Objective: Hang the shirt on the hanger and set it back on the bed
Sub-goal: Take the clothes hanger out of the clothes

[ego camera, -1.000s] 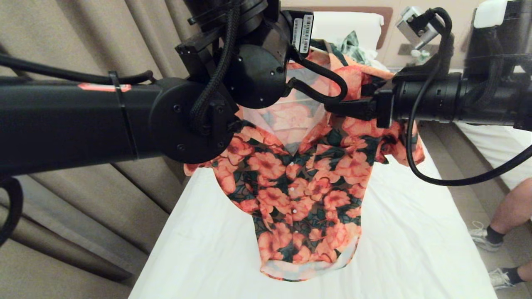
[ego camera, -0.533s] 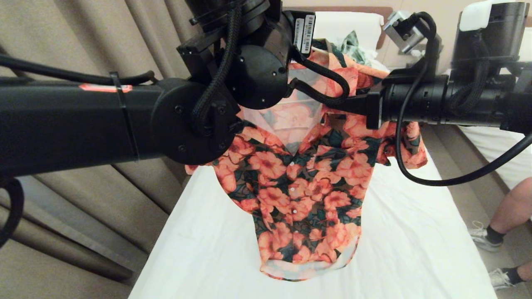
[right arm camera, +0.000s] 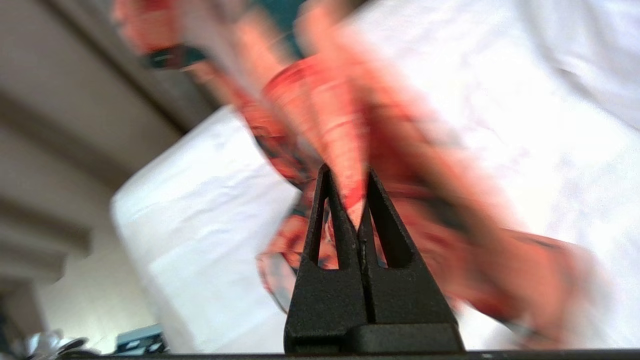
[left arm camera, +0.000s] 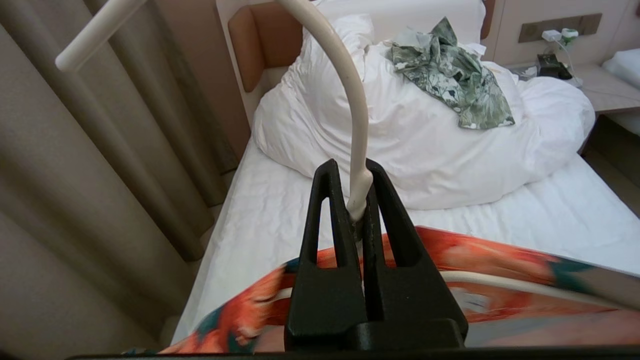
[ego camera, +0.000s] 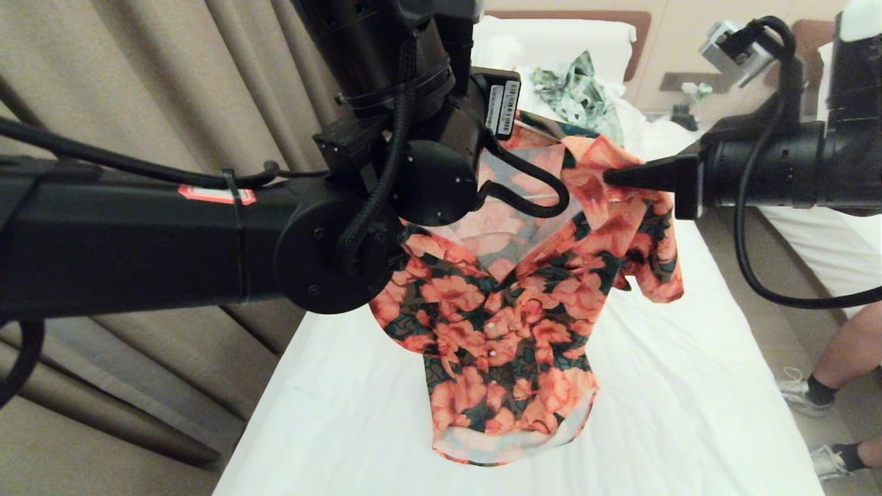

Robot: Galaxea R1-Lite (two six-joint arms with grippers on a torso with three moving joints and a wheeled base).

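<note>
Shirt [ego camera: 510, 324], floral and buttoned, is being held up above the bed [ego camera: 661, 413], its hem trailing on the sheet nearest the viewer. Higher up, the left tool [left arm camera: 357, 212] is clamped tight on the neck of the hanger [left arm camera: 352, 95], and the right tool [ego camera: 610, 177] is pinched on the shirt's shoulder cloth. That shoulder is probably best drawn smoothly over the hanger's arm, avoiding bunching. No containers are being shown. Farthest away, a leaf-print garment [ego camera: 579, 86] is lying on the duvet [left arm camera: 425, 130].

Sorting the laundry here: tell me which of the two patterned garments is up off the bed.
The orange-flowered button-up shirt; it hangs from the cream wire hanger, only its hem touching, while the green-and-white leaf-print garment lies crumpled on the duvet.
</note>
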